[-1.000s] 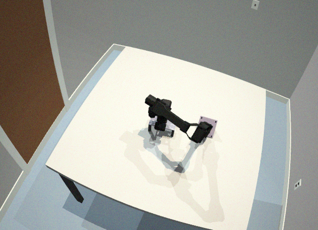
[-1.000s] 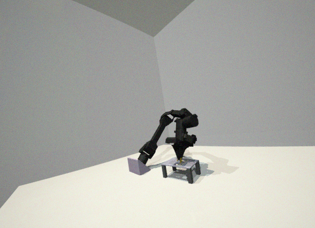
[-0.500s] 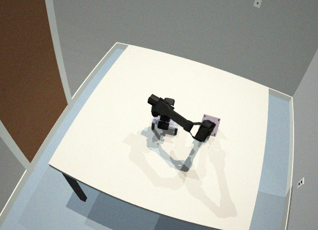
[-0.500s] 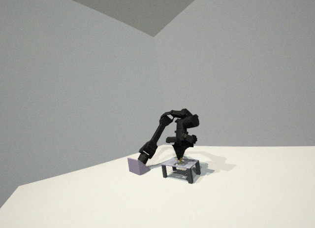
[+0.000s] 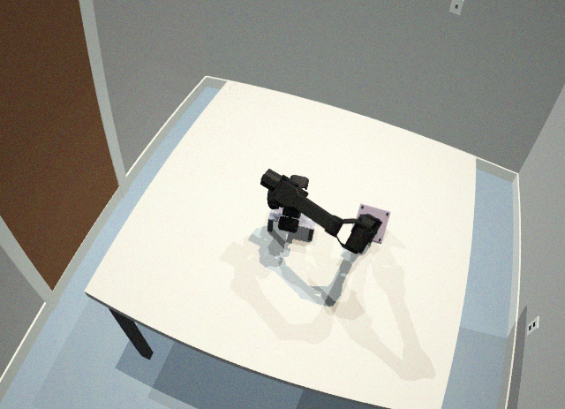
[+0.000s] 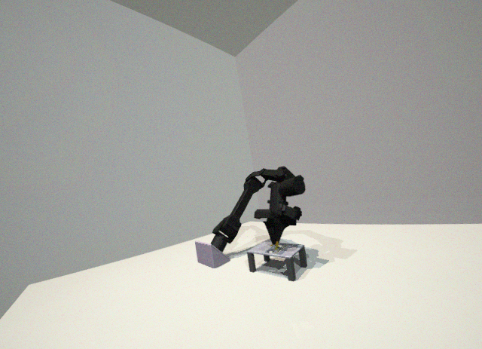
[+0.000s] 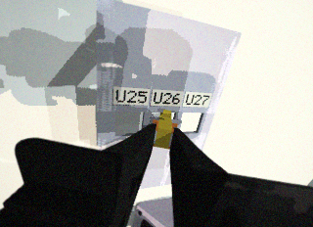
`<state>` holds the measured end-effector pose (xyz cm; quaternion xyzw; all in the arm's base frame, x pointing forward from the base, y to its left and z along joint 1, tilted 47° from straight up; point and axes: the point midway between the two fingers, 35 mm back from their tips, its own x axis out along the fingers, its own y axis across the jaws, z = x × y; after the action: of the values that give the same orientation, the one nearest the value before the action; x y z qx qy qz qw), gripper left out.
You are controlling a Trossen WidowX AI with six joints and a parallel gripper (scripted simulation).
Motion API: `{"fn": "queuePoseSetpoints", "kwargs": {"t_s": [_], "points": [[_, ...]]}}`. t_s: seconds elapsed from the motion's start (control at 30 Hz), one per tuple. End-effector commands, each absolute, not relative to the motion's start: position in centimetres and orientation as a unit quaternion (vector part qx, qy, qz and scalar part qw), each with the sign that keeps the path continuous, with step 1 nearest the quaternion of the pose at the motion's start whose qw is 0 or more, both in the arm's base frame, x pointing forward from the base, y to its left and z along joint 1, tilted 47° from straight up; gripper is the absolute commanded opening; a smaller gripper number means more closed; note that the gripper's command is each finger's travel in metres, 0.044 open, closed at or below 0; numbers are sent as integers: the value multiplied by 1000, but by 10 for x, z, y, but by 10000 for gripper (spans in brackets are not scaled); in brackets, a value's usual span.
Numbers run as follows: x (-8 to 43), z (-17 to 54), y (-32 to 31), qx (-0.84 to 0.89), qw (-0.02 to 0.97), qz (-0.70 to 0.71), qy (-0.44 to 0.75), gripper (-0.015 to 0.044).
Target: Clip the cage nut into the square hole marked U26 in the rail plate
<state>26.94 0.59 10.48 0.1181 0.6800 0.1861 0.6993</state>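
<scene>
Pincer [image 5: 289, 223] [image 6: 276, 240] [image 7: 163, 130] is clamped on the nut [image 6: 276, 244] [image 7: 163, 131], which sits right betw. the tips, over/at the U26 hole [image 7: 172, 115]. Can't tell how deep the wings go, bc the nut and tips cover most of that hole, and the nut's underside is hidden too. Top view's no help: the arm [image 5: 317, 211] [image 6: 241, 205] blocks the tips and nut completely. In the ext. view the nut is just a tiny yellowish blur under the pincer. Wrist cam shows its yellow body plus small orange bits by the tips, too small to make out properly.

Readable text, all just beyond the tips in the wrist pic: U25 [image 7: 131, 97] off to the left, U26 [image 7: 166, 98] pretty much straight ahead, U27 [image 7: 197, 100] to the right. The U27 hole [image 7: 194, 121] is easy to see just beside the pincer; the U25 one is partly behind the left finger. No brand I can read.

Pose-wise, the arm rises at a slant from its base [image 5: 383, 217] [image 6: 205, 255], bends over up top, and the pincer points approx. straight down at the plate [image 5: 308, 220] [image 6: 258, 249] [image 7: 215, 56], which stands on dark legs on the desk [image 5: 182, 259] [image 6: 194, 310] [image 7: 274, 56].
</scene>
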Motion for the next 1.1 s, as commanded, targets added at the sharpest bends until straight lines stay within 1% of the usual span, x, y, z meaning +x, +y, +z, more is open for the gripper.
{"fn": "queuePoseSetpoints", "kwargs": {"t_s": [0.0,1.07], "points": [[269,104,5,116,700,183,681,37],[269,104,6,111,702,177,681,37]]}}
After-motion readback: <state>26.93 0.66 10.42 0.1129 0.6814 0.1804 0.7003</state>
